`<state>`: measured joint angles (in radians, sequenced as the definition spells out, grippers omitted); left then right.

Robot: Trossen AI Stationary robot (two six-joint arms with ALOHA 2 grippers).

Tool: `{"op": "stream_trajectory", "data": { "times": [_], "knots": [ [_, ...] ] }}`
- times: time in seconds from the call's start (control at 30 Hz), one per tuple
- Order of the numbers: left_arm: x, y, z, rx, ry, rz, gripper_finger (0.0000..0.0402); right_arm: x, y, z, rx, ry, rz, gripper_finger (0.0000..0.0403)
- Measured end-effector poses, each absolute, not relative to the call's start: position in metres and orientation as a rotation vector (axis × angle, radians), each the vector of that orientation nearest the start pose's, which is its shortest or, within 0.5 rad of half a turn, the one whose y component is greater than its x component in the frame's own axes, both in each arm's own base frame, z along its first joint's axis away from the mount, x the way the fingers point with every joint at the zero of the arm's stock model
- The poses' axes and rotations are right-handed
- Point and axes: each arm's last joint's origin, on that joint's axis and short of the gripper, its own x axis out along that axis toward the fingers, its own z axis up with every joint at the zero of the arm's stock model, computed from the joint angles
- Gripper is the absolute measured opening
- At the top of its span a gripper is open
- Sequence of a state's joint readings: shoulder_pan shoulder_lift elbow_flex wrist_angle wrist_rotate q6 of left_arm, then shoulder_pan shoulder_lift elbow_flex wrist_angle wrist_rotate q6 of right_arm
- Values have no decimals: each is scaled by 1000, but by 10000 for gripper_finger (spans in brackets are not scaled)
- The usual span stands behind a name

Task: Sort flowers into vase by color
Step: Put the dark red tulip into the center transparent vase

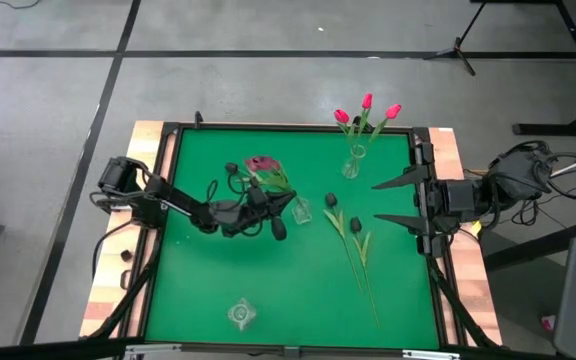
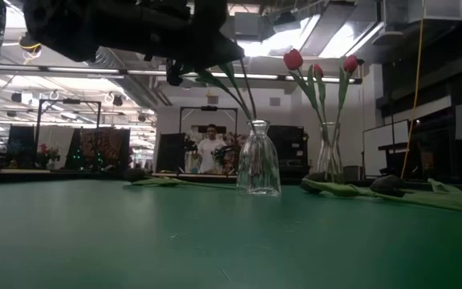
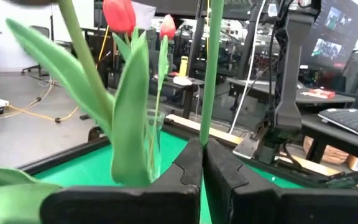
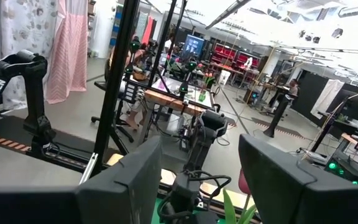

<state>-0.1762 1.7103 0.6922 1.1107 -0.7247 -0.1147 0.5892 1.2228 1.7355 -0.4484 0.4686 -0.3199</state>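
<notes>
My left gripper (image 1: 283,207) reaches level from the table's left to mid-table and is shut on a green stem beside the clear middle vase (image 1: 301,210). A mauve-pink tulip head (image 1: 261,165) shows just beyond the gripper. In the low view, stems (image 2: 239,92) slant down into that vase's neck. Three red tulips (image 1: 367,103) stand in the far vase (image 1: 353,160). Two near-black tulips (image 1: 343,215) lie flat on the mat. My right gripper (image 1: 408,202) hangs open and raised at the table's right edge, with nothing between its fingers (image 4: 120,186). My left gripper pinches one thin green stem (image 3: 209,118) between its two shut fingers (image 3: 185,174). The fingers come level from the table's left and lie across the stem. The stem runs on past the fingers. Its head is out of the wrist view.
A third clear vase (image 1: 240,315) stands near the front edge. Another dark tulip (image 2: 139,174) lies at the far left of the mat. Wooden borders (image 1: 153,140) frame the mat. A person stands in the room far behind the table.
</notes>
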Motion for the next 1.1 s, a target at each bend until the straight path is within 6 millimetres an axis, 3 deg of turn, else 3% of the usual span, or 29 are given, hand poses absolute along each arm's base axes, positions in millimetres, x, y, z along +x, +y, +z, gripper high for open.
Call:
{"op": "stream_trajectory", "data": {
  "times": [0.2,0.57,0.8,0.93,1.1],
  "knots": [
    [333,-39,208,-118,-117,547,0,180,104,530,-286,-74,111,214],
    [336,-36,196,-145,-32,553,0,180,105,529,-290,-67,112,214],
    [342,-33,174,-142,26,566,0,181,105,528,-288,-54,114,214],
    [342,-32,169,-127,60,571,15,182,106,527,-291,-46,115,214],
    [338,-31,178,-124,91,532,47,182,106,526,-292,-42,106,214]
  ]
}}
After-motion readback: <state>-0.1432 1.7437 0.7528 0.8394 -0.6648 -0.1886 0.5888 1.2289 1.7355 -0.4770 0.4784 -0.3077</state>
